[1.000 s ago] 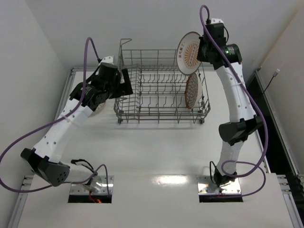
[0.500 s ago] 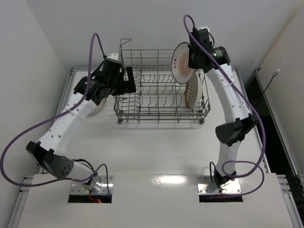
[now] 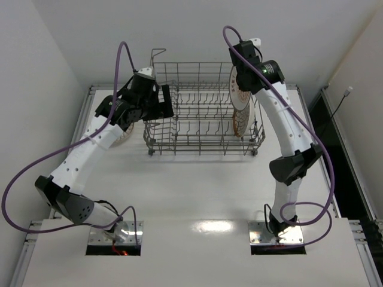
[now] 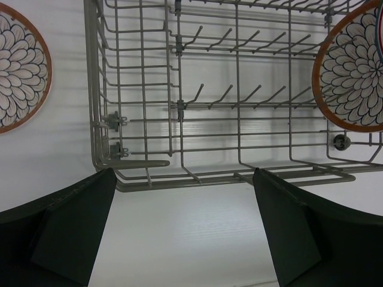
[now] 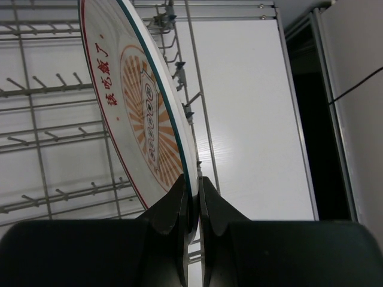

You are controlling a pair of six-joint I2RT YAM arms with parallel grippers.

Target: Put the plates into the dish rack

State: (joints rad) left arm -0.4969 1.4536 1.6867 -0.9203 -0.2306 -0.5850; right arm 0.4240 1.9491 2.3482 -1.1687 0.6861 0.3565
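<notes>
— Where's the sunburst plate (image 5: 140,113)?
— On edge at the dish rack's (image 3: 179,143) 2 o'clock corner, rim pinched in the closed right jaws.
— Left jaws?
— Spread wide, empty, at 9 o'clock. One petal plate (image 4: 353,78) stands at 3 o'clock.
</notes>
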